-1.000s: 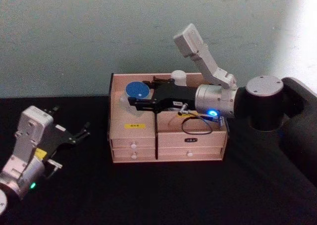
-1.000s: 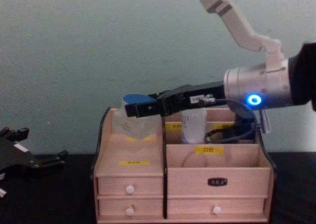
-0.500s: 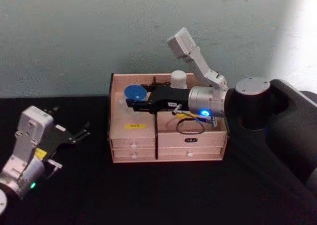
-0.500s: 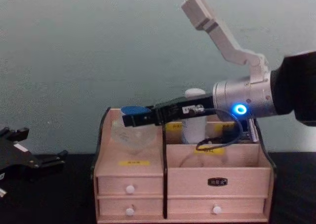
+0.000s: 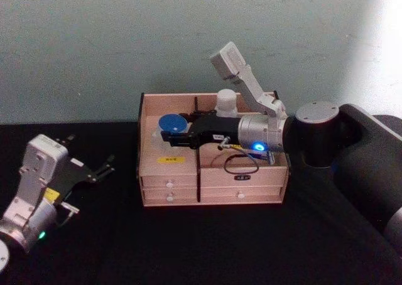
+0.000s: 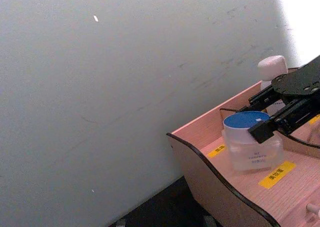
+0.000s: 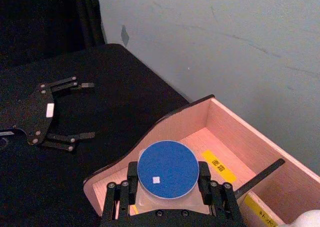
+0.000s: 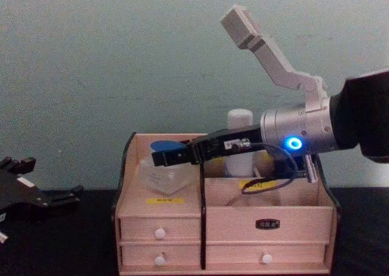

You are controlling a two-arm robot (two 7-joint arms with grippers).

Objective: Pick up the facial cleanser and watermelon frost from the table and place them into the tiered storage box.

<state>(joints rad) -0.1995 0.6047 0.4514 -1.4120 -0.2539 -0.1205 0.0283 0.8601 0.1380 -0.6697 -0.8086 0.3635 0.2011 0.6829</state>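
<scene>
Right hand [image 7: 167,197] reaches over the box [image 5: 213,172] from the right, its fingers [image 7: 204,179] closed on either side of a clear jar [image 6: 252,149] with a blue lid [image 7: 168,169]; the jar sits low in the box's rear left compartment, behind a yellow label [image 6: 276,174]; a white bottle [image 8: 239,141] stands upright in the rear compartment just right of it; left hand [image 5: 94,171] hangs above the black surface [image 5: 207,247] well left of the box, fingers spread and holding nothing.
</scene>
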